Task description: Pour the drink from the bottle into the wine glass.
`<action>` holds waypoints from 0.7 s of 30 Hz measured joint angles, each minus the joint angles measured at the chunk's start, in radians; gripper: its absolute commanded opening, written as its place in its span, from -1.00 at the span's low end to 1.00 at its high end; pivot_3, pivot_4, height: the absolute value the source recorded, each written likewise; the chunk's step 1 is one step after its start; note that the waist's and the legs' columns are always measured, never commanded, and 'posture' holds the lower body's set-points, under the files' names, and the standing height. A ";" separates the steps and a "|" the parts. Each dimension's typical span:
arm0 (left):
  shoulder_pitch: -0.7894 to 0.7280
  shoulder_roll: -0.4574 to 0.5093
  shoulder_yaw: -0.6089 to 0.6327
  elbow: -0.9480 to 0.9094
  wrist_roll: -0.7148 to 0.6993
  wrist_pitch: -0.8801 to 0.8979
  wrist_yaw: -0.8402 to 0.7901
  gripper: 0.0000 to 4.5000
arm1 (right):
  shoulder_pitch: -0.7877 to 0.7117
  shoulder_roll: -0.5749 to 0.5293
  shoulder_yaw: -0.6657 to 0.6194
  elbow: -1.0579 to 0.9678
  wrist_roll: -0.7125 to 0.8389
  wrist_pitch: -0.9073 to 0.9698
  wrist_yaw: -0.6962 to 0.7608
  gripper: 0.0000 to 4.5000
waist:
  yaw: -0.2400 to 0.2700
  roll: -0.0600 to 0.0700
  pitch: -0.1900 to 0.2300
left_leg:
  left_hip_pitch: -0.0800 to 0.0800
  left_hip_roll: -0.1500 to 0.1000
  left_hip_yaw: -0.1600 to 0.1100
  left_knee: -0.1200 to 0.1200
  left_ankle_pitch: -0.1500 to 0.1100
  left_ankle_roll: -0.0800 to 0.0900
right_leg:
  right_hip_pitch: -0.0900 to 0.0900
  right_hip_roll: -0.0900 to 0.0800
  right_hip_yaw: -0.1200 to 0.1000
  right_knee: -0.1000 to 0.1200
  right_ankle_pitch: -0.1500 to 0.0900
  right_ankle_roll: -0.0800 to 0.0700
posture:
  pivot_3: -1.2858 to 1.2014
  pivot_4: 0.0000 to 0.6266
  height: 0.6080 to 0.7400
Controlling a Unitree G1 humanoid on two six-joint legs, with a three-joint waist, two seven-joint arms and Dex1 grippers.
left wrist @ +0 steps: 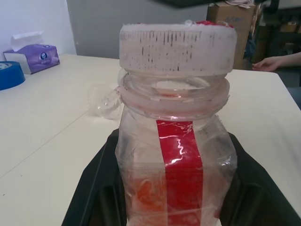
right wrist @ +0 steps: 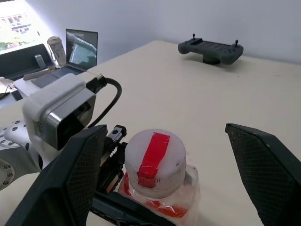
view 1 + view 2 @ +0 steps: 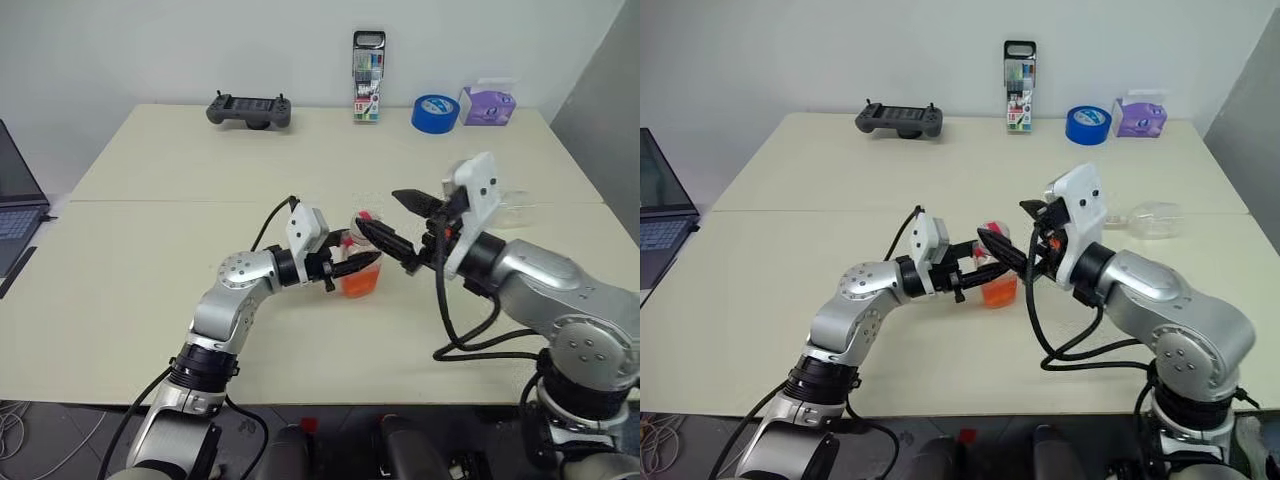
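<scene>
The bottle (image 3: pixel 361 271) stands upright near the middle of the pale desk (image 3: pixel 150 260), toward its front edge, and the left claw (image 3: pixel 352 267) is clamped tight round its body, reaching in level from the left. In the left wrist view the two black fingers (image 1: pixel 96 188) press against the clear sides, with the red label strip (image 1: pixel 181 165) facing the camera. The drink (image 3: pixel 360 283) fills only the lowest part of the bottle, an orange-red band at the bottom. The white cap (image 2: pixel 155 162) with its red tape is on.

The right claw (image 2: pixel 162 174) comes in from the right, level with the cap, and gapes wide with nothing in its grasp: one black finger (image 2: pixel 70 176) lies on each side of the cap, both clear of it.

The wine glass (image 3: pixel 1150 220) lies on its side well off to the right, behind the right arm; it looks empty, though the clear glass is hard to read against the desk.

Along the far edge sit a dark handheld controller (image 3: pixel 249 110), a pack of marker pens (image 3: pixel 367 78) standing upright, a roll of blue tape (image 3: pixel 435 112) and a purple tissue box (image 3: pixel 487 104). A laptop (image 3: pixel 15 205) stands off the desk's left end. A person's hand (image 1: pixel 270 63) rests at the desk edge in the left wrist view.
</scene>
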 measured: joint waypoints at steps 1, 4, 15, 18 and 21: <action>0.000 0.000 0.000 0.000 0.000 0.000 0.001 -0.17 | 0.000 0.004 0.008 0.003 0.000 0.002 -0.007 0.90 | 0.000 0.000 0.000 | 0.000 0.000 0.000 0.000 0.000 0.000 | 0.000 0.000 0.000 0.000 0.000 0.000 | 0.03 -0.52 1.00; 0.000 0.000 0.000 0.000 0.000 -0.001 0.002 -0.17 | 0.000 0.027 0.021 0.014 0.001 0.003 -0.026 0.90 | 0.000 0.000 0.000 | 0.000 0.000 0.000 0.000 0.000 0.000 | 0.000 0.000 0.000 0.000 0.000 0.000 | 0.03 -0.52 1.00; 0.000 0.001 0.000 -0.003 0.001 -0.003 0.008 -0.17 | 0.000 0.066 0.068 0.022 0.001 0.004 -0.071 0.90 | -0.001 0.000 0.000 | 0.000 0.000 0.000 0.000 0.000 0.000 | 0.000 0.000 0.000 0.000 0.000 0.000 | 0.03 -0.52 1.00; 0.000 0.001 0.000 -0.003 0.002 -0.003 0.016 -0.17 | 0.000 0.070 0.068 0.022 0.001 0.004 -0.078 0.64 | -0.001 0.000 0.000 | 0.000 0.000 0.000 0.000 0.000 0.000 | 0.000 0.000 0.000 0.000 0.000 0.000 | 0.03 -0.52 1.00; 0.001 0.002 0.001 -0.004 0.002 -0.003 0.021 -0.17 | 0.000 0.071 0.063 0.025 0.000 0.003 -0.089 0.18 | -0.001 0.000 0.000 | 0.000 0.000 0.000 0.000 0.000 0.000 | 0.000 0.000 0.000 0.000 0.000 0.000 | 0.03 -0.52 1.00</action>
